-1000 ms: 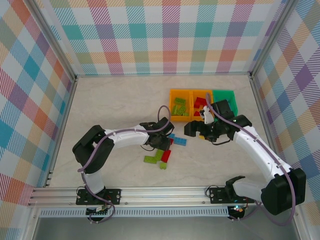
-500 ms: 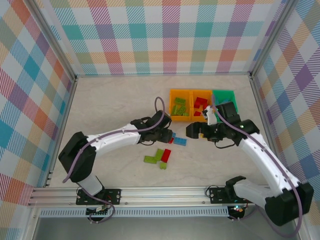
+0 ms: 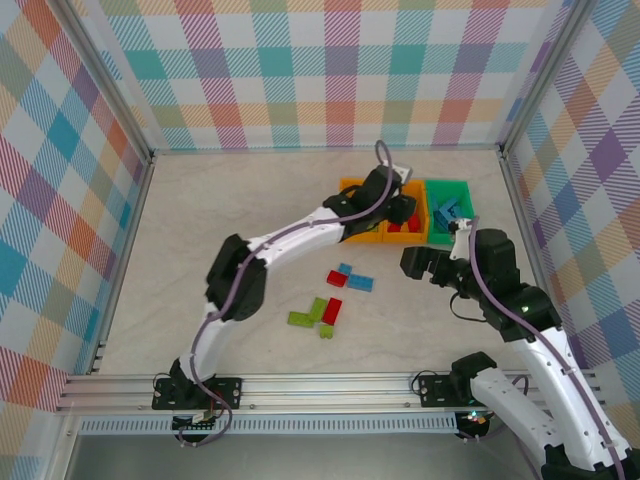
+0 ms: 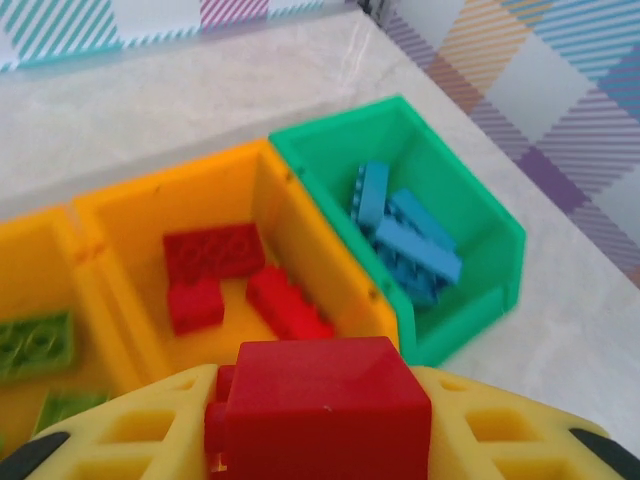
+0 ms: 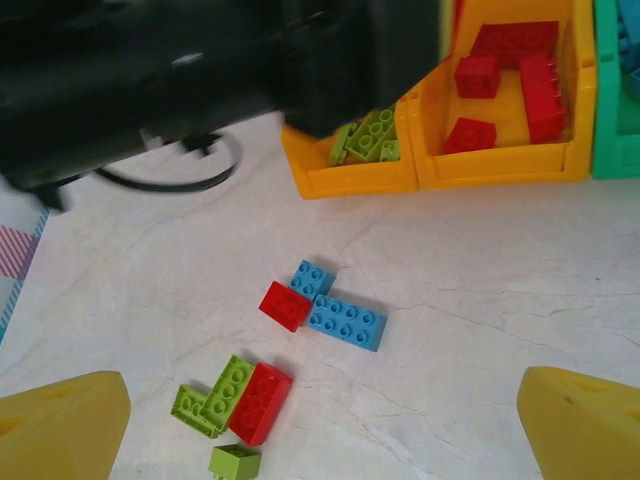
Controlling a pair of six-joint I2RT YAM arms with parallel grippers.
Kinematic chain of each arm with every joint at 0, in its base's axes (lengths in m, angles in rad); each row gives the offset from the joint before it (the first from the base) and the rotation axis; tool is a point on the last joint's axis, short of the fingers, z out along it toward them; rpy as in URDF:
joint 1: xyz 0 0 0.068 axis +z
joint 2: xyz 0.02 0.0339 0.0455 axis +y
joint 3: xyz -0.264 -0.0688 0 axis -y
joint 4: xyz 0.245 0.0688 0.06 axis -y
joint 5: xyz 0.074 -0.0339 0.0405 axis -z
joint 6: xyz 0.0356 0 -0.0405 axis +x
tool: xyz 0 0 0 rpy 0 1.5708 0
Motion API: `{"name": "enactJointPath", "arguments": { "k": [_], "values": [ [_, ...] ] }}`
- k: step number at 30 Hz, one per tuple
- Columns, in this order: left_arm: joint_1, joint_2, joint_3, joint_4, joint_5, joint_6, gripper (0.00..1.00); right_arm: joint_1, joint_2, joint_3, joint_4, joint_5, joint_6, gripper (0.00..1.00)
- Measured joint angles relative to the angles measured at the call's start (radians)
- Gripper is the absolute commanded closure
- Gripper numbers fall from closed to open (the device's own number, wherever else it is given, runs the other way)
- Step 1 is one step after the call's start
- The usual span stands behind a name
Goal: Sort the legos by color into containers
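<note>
Red lego (image 4: pixel 318 400) pinched by left gripper (image 3: pixel 397 209) above the middle orange bin (image 4: pixel 170 187). Right gripper (image 5: pixel 320 430) gapes empty.

Robot test cell, a lab-type setup rather than a lived-in room. Pale marbled tabletop (image 3: pixel 230 220) is boxed on three sides by pastel checked panels (image 3: pixel 340 70). An aluminium rail (image 3: pixel 330 385) along the near edge carries the bolted arm bases (image 3: pixel 195 392), with cabling looped along the arms.
</note>
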Motion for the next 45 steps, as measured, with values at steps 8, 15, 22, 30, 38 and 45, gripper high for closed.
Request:
{"name": "enactJointPath", "arguments": {
  "k": [8,15,22,30,38,45],
  "values": [
    [0.0,0.261,0.317,-0.085,-0.006,0.057,0.36,0.0,-0.039,0.0,-0.042,0.043,-0.006,0.0],
    [0.0,0.206,0.285,-0.092,0.019,0.08,0.26,0.0,-0.045,0.0,-0.046,0.061,-0.009,0.0],
    [0.0,-0.258,-0.283,0.054,0.054,0.106,0.19,0.0,-0.042,-0.058,0.021,-0.003,-0.04,0.0],
    [-0.007,-0.933,-0.832,0.134,0.076,0.29,0.15,0.068,0.212,-0.105,0.166,-0.091,-0.164,0.0],
    [-0.031,-1.333,-1.072,-0.207,0.203,0.679,0.06,0.266,0.53,-0.126,0.341,-0.058,-0.47,0.0],
    [-0.041,-1.518,-1.254,-0.399,0.24,0.994,0.0,0.316,0.855,-0.016,0.336,0.055,-0.73,0.01]
  ]
}}
